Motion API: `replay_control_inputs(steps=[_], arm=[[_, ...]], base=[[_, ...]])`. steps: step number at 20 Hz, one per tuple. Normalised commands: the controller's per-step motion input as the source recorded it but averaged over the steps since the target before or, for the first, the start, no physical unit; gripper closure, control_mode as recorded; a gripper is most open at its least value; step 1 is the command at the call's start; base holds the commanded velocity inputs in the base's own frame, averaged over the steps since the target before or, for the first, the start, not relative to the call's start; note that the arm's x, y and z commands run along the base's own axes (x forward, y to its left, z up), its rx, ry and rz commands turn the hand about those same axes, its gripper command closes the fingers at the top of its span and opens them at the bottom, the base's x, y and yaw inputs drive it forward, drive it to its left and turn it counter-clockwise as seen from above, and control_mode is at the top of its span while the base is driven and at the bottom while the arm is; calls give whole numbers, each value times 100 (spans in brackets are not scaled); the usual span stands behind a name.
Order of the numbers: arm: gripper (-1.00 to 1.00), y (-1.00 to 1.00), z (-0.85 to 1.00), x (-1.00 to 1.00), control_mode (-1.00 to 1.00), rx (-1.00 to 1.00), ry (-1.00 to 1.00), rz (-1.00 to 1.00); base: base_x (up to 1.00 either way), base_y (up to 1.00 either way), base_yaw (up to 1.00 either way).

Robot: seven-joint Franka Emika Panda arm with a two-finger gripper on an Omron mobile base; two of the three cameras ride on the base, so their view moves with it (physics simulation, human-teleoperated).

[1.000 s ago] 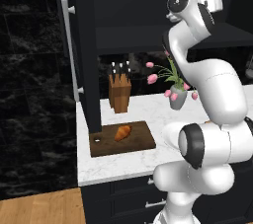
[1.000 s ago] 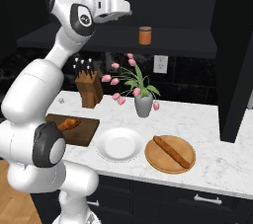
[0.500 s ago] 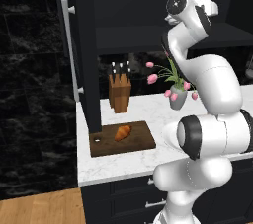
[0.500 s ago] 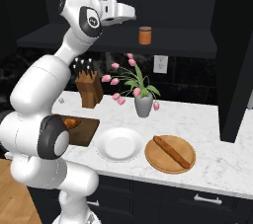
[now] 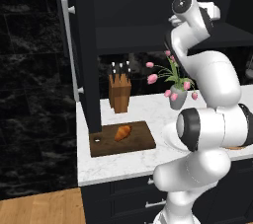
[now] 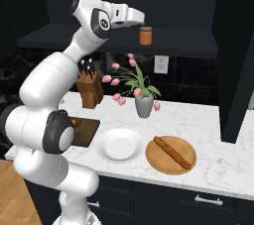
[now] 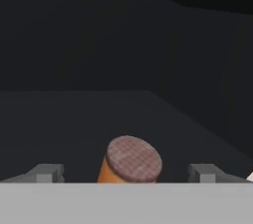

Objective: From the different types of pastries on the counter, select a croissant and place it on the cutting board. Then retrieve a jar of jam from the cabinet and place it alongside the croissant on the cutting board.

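Hand view: jam jar's [image 7: 129, 162] brown lid

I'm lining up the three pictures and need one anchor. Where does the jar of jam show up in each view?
Left base view: I can't find it; the arm's upper part covers that end of the cabinet shelf.
Right base view: the jar of jam stands upper centre on the shelf, just right of the hand.
Hand view: bottom centre, lid facing the camera, between the fingertips.
Shared landmark: the dark cabinet shelf.
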Motion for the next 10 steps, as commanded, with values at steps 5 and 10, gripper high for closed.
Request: replay_control_inputs(steps=[5, 10], arm=[[-100, -20, -4, 0, -100, 3, 0, -4], [-100, 0, -27, 3, -100, 12, 7, 0]], base=[[0, 0, 0], [0, 0, 0]])
